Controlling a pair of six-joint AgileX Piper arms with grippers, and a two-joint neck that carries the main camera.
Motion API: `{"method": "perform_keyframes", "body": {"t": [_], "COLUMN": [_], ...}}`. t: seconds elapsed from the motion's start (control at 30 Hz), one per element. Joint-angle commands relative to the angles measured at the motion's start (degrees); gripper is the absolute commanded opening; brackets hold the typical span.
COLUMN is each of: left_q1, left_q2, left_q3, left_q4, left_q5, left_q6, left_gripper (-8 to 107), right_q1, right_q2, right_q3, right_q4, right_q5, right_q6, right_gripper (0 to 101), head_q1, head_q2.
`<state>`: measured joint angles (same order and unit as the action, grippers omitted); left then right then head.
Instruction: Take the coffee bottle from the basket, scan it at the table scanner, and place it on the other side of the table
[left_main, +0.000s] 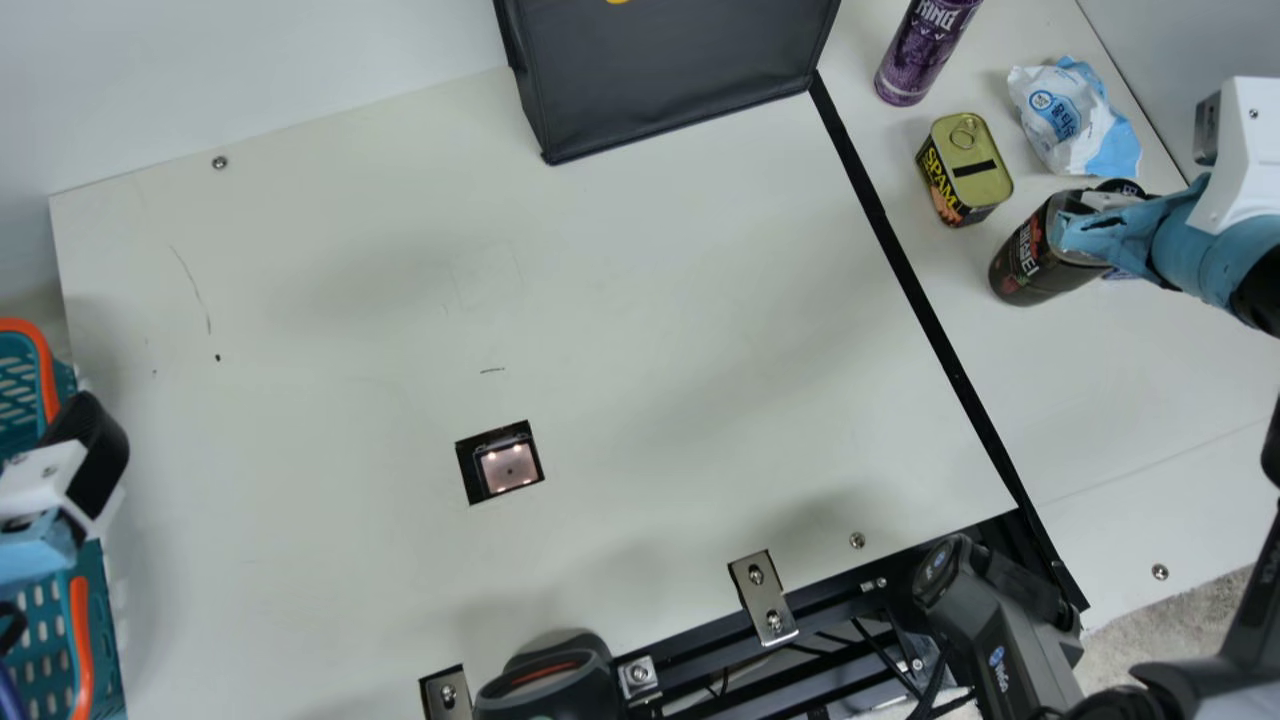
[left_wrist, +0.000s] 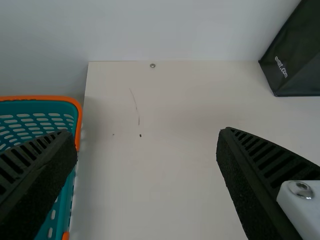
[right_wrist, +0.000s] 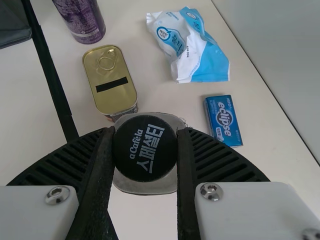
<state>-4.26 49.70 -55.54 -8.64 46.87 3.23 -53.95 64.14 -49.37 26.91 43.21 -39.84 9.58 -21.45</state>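
My right gripper (left_main: 1112, 212) is at the dark coffee bottle (left_main: 1030, 262) on the table's right part, beyond the black strip. In the right wrist view, the fingers of my right gripper (right_wrist: 145, 145) press both sides of the bottle's black cap (right_wrist: 145, 148); whether its base touches the table I cannot tell. The scanner window (left_main: 508, 468) lies set into the table. At the left edge is my left gripper (left_main: 92, 445), over the teal basket (left_main: 40, 640). In the left wrist view, my left gripper (left_wrist: 147, 137) stands open with nothing between its fingers.
Near the bottle are a SPAM can (left_main: 965, 168), a purple can (left_main: 925, 50), a white-blue packet (left_main: 1075, 118) and a small blue box (right_wrist: 223, 121). A black bag (left_main: 670, 70) stands at the back. A handheld scanner (left_main: 550, 680) is at the front edge.
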Motion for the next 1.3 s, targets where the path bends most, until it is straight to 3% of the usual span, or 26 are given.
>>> {"method": "perform_keyframes", "body": {"t": [0.0,0.63,0.9,1.27], "left_q1": [0.0,0.0,0.0,0.0], "left_q2": [0.0,0.0,0.0,0.0], "left_q3": [0.0,0.0,0.0,0.0], "left_q4": [0.0,0.0,0.0,0.0], "left_q5": [0.0,0.0,0.0,0.0], "left_q6": [0.0,0.0,0.0,0.0], "left_gripper": [90,90,90,90], "right_q1": [0.22,2.21,3.91,11.02], "right_q2": [0.06,0.06,-2.58,-8.52], "right_q3": [0.0,-0.08,-2.05,-4.72], "right_q4": [-0.4,-3.83,-7.69,-15.51], "right_q5": [-0.32,-1.47,0.23,5.67], "right_q6": [0.2,3.9,7.56,15.89], "right_gripper": [30,94,95,95], "head_q1": [-1.66,-1.66,-1.66,-1.66], "head_q2": [-0.13,-0.13,-0.13,-0.13]}}
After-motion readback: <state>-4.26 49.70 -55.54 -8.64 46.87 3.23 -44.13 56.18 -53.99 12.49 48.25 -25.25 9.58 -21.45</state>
